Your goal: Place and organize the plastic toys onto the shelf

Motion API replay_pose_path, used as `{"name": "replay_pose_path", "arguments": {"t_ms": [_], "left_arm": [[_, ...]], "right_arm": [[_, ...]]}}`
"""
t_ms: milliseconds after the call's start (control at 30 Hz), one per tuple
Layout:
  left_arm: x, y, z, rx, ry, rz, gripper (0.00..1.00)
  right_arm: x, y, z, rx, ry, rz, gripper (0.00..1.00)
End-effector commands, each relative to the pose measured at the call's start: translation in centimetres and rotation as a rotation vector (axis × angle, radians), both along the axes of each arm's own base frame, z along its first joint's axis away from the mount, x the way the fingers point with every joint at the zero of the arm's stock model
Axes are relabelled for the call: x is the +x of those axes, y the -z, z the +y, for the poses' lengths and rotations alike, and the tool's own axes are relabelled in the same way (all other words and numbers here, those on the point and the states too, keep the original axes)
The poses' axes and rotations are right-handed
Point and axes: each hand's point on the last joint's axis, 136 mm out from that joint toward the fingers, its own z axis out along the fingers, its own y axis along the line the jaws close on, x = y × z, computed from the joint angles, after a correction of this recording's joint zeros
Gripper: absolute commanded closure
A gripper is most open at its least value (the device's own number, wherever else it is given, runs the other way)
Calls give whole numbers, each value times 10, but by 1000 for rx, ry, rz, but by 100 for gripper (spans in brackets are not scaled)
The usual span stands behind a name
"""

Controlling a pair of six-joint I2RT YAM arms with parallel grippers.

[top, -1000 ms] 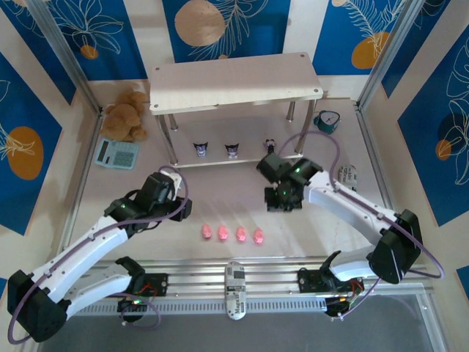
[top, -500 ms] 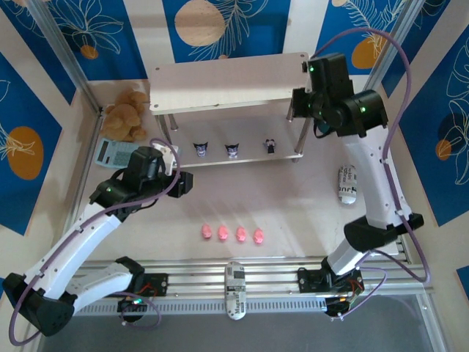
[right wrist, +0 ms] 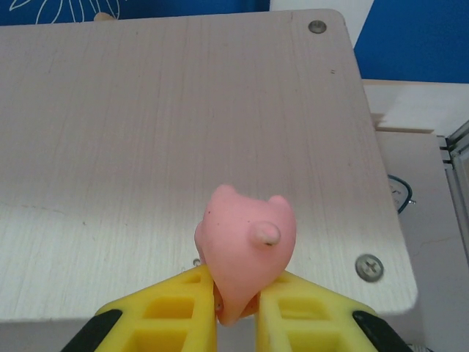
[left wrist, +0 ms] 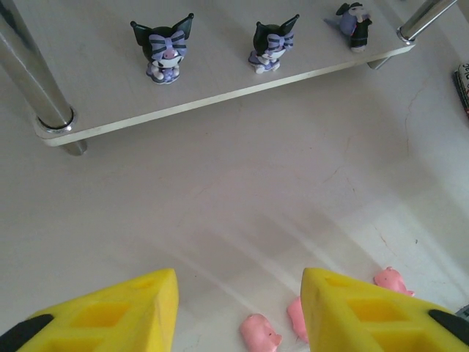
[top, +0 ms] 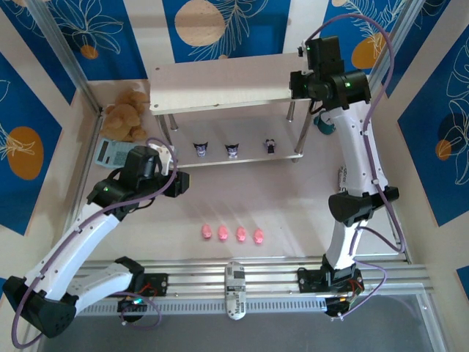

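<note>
1. Left of the shelf (top: pixel 234 79): a teddy bear (top: pixel 126 114) on the desk (top: pixel 293 198), with a calculator (top: pixel 116 152) just in front of it.
2. In front of the shelf's left legs: the left tool (left wrist: pixel 238 308), held above the desk, yellow fingers (left wrist: pixel 132 312) spread apart, nothing between them.
3. On the shelf's lower board: three dark figurines (top: pixel 232 149), upright in a row, well apart from one another.
4. On the desk in front of the shelf, below its middle: four pink pigs (top: pixel 223 234) in a close row, none touching.
5. At the right end of the shelf's top board: the right tool (right wrist: pixel 234 312), clamped on a fifth pink pig (right wrist: pixel 245 246), poised over the pale wood. Cannot tell whether touching the board.
</note>
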Motion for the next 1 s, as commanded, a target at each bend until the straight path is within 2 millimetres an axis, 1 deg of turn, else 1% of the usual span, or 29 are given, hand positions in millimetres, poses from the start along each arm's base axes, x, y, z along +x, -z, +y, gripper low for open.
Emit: {"name": "replay_pose_path", "arguments": {"t_ms": [0, 167, 367, 533, 800, 933, 967], "left_arm": [[-3, -9, 4, -9, 7, -10, 52], [-3, -4, 5, -11, 0, 0, 52], [-1, -4, 5, -15, -1, 4, 52], [0, -2, 4, -19, -2, 8, 52], [0, 0, 3, -27, -2, 15, 52], [-1, -1, 5, -22, -6, 11, 52], [-1, -1, 4, -22, -5, 12, 52]], "right_arm": [[2, -10, 3, 9, -39, -25, 82], [2, 5, -3, -27, -37, 33, 82], [-4, 8, -4, -26, -55, 62, 82], [-12, 12, -2, -27, -82, 91, 81], [-11, 26, -1, -39, -95, 140, 81], [-6, 34, 2, -37, -98, 158, 76], [-5, 35, 3, -37, -98, 160, 73]]}}
